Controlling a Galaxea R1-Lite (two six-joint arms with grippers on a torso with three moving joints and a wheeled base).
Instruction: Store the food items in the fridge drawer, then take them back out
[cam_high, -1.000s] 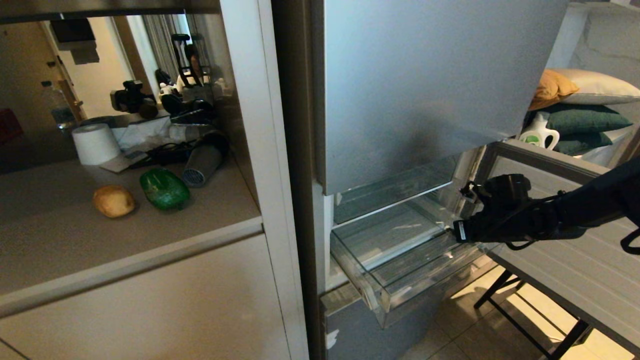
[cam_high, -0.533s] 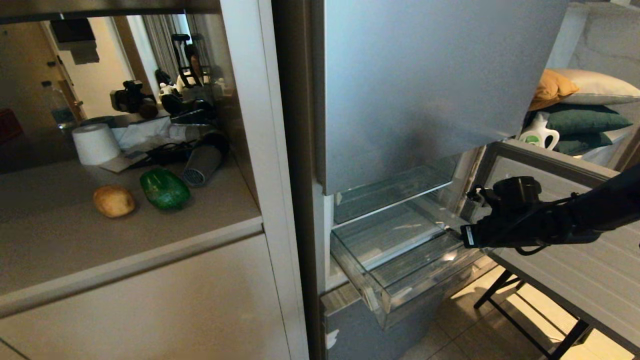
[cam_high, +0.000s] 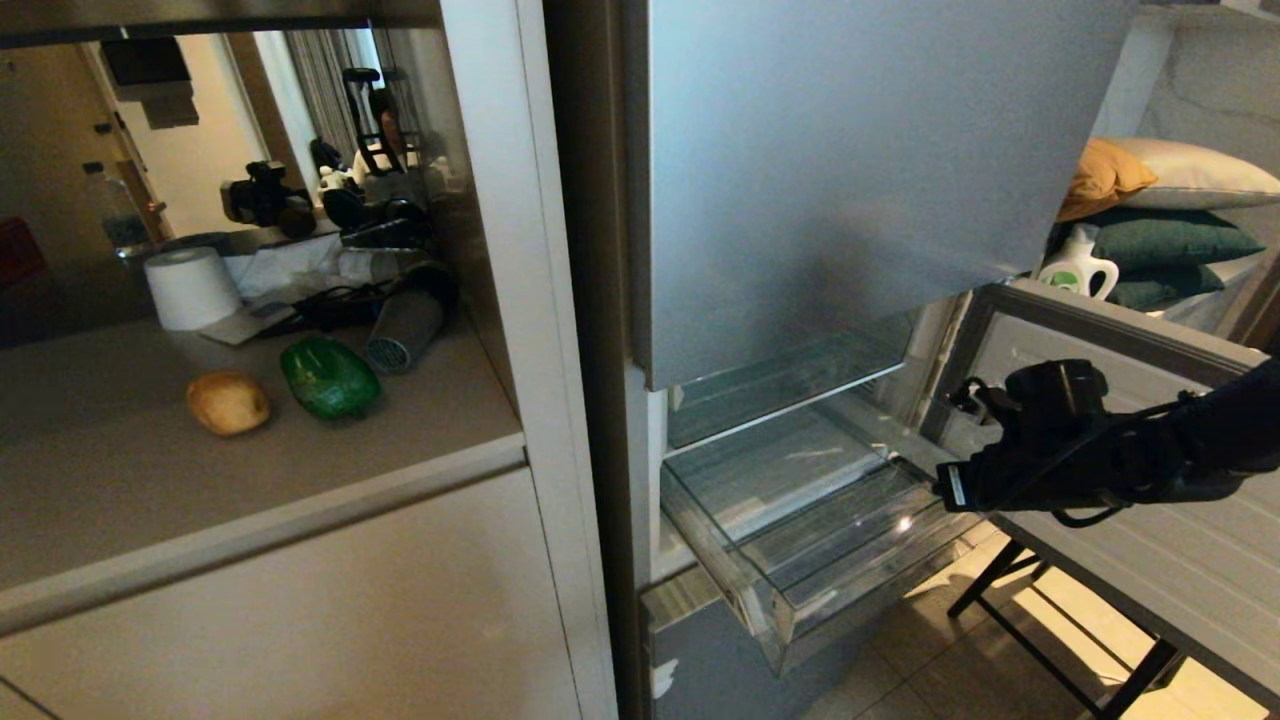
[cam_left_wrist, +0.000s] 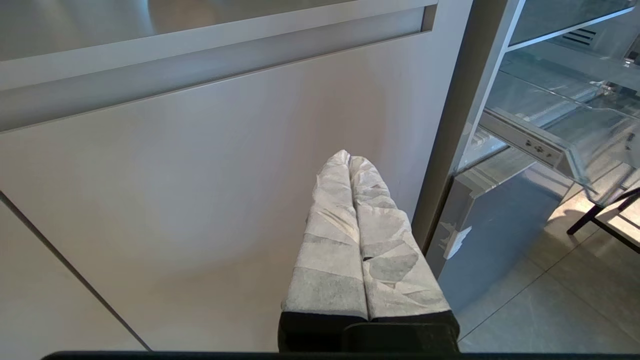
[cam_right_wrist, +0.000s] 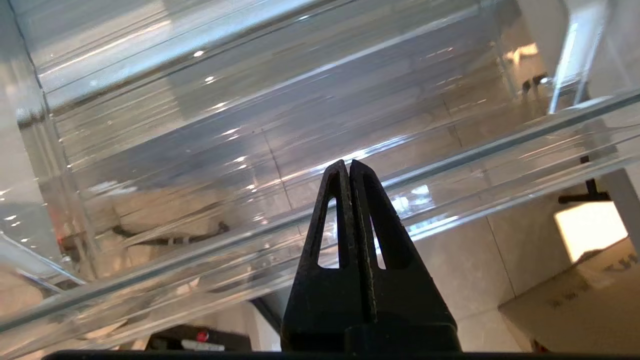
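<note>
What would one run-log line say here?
right gripper: shut, at open fridge drawer | potato, green pepper: on counter | left gripper: shut, parked

Right gripper (cam_right_wrist: 348, 167) pressed fully closed, black fingers (cam_right_wrist: 372, 235) meeting tip to tip, empty. Poised over the clear fridge drawer (cam_right_wrist: 165, 125), tips above its thick front lip. Ridged transparent floor beyond, tiled floor (cam_right_wrist: 480, 265) seen through the plastic.
</note>
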